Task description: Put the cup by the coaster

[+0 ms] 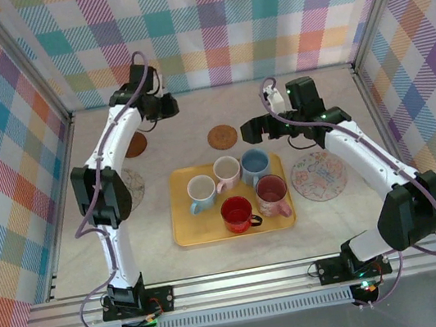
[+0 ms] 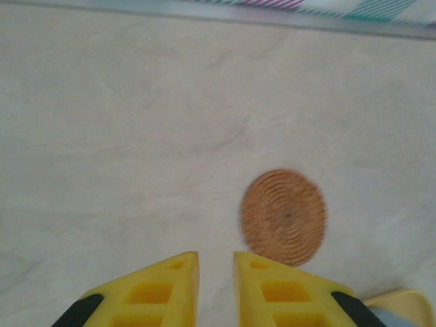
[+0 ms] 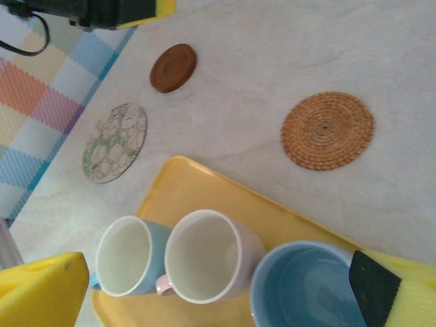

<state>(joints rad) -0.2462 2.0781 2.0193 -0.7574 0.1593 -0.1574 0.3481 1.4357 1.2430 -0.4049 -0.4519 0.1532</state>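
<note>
Five cups stand on the yellow tray: a light blue cup, a pale pink cup, a blue cup, a red cup and a dark pink cup. The woven coaster lies just behind the tray. My right gripper hangs wide open over the tray's back edge. Between its fingers I see the blue cup and the pale pink cup, neither of them touched. My left gripper hovers at the back left with a narrow empty gap, behind and to the left of the woven coaster.
A brown round coaster and a green floral coaster lie left of the tray, the latter partly under the left arm. A pink floral coaster lies to the tray's right. Checked walls enclose the table.
</note>
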